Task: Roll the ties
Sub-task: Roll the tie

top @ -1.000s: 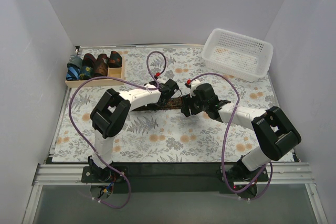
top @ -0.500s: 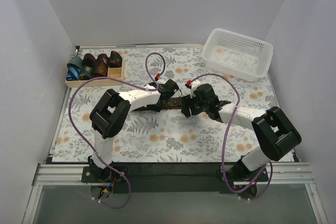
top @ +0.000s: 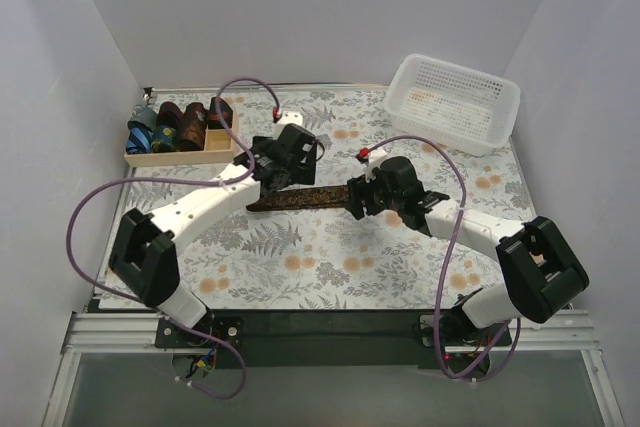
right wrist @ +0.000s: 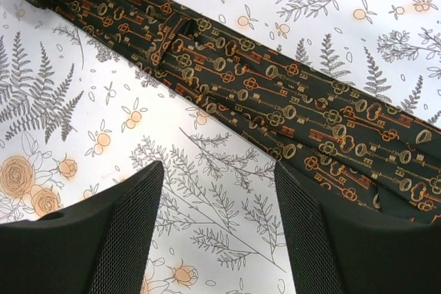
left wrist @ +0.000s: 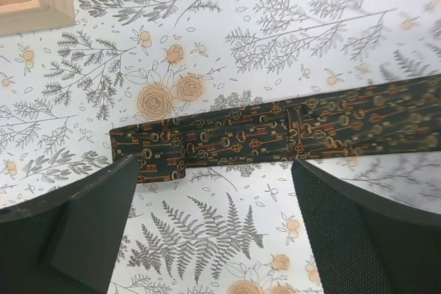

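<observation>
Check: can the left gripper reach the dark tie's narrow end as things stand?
Probably yes. The left gripper hangs open right above the tie, which lies flat on the table with nothing over its narrow end.

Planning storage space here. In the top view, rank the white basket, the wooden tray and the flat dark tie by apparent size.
1. white basket
2. wooden tray, close behind
3. dark tie: long but narrow, one end covered, so full length unsure.
</observation>
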